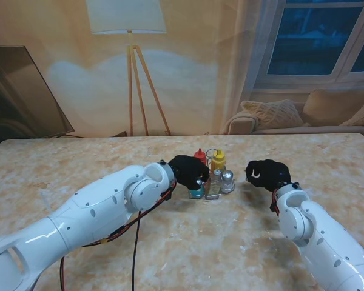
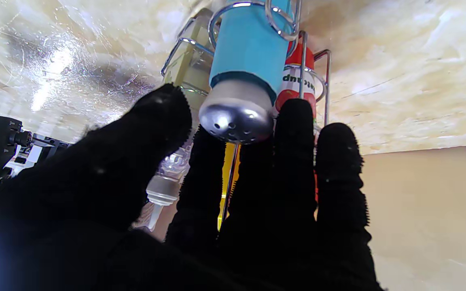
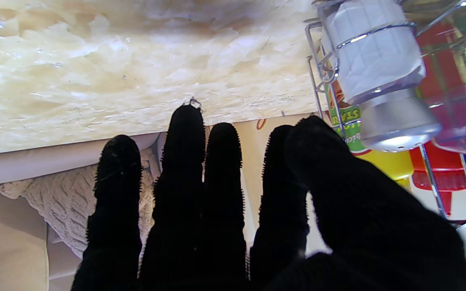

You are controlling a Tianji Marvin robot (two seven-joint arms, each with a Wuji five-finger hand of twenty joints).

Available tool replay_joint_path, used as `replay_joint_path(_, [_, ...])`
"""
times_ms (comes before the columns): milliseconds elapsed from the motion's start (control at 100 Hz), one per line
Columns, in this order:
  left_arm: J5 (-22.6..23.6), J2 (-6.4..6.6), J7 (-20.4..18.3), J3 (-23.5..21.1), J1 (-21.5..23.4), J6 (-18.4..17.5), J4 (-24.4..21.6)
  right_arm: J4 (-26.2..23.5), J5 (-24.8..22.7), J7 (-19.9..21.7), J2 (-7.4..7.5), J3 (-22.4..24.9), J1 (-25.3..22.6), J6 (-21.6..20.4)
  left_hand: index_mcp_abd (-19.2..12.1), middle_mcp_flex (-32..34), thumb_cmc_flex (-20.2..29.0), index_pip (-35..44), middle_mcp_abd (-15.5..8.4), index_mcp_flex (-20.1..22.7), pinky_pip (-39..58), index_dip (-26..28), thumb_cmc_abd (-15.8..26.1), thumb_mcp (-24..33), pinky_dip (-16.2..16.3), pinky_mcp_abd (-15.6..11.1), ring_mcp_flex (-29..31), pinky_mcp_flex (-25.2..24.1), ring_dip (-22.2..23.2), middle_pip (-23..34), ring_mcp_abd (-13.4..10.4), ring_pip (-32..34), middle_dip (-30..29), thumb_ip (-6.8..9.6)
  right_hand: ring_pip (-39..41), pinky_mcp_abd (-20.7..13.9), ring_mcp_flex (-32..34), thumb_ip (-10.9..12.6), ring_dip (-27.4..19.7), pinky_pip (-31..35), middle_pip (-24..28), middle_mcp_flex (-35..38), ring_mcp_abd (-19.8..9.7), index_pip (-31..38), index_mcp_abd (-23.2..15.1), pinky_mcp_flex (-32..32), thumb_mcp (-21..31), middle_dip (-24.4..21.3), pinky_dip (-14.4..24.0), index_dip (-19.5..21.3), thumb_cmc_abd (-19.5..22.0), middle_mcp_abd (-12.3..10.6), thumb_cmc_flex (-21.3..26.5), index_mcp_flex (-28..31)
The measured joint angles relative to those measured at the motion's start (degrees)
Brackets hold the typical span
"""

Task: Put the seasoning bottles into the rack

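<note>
- Stand view: the chrome wire seasoning rack [image 1: 213,189] sits mid-way across the beige marble-look desk [image 1: 79,163], pretty much full already.
- In it there's a red ketchup squeeze bottle [image 1: 199,156] and a yellow mustard squeeze bottle [image 1: 218,160] on the far side from me, plus a teal-labelled shaker with a silver perforated cap [image 2: 244,72] and a white-labelled shaker with a silver cap [image 3: 378,68] on the near side.
- Left robot hand [image 1: 188,170], black-gloved, is right up against the rack's left side. In the left wrist view its fingers [image 2: 293,161] are spread around the teal shaker's cap; can't tell whether they're actually touching it, so not a clear grip.
- Right robot hand [image 1: 266,174] is just right of the rack, apart from it, fingers partly curled and empty.
</note>
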Motion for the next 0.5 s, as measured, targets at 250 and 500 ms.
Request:
replay_joint_path(250, [0.84,0.33,0.07,-0.41,0.34,-0.15,-0.59,0.09,0.03,0.03,0.0,-0.08,0.08,0.0,0.52,-0.54,-0.76,-2.94,0.26,-0.75,-0.08,-0.8,0.08,-0.03,-0.03,0.18,-0.79,-0.81,0.0,-0.79,0.0,-0.09,-0.17,0.01,0.0,0.0,0.0,0.0,0.0,0.0,0.0,0.0,0.0,0.01,0.0,0.0,0.01,0.0,0.0,0.0,0.0,0.0,0.0,0.0])
replay_joint_path(500, [2.15,1.12,0.19,-2.82,2.04,-0.16,-3.09,0.1,0.05,0.03,0.0,-0.11,0.1,-0.02,1.1,-1.87,-0.75,-3.52,0.6,-0.72,-0.76,-0.77,0.78,-0.15,-0.65,0.33,-1.47,-1.41,-0.57,-2.23,0.0,-1.1,-0.59,0.57,0.01,0.0,0.0,0.0,0.0,0.0,0.0,0.0,0.0,0.0,0.0,0.0,0.01,0.0,0.0,0.0,0.0,0.0,0.0,0.0])
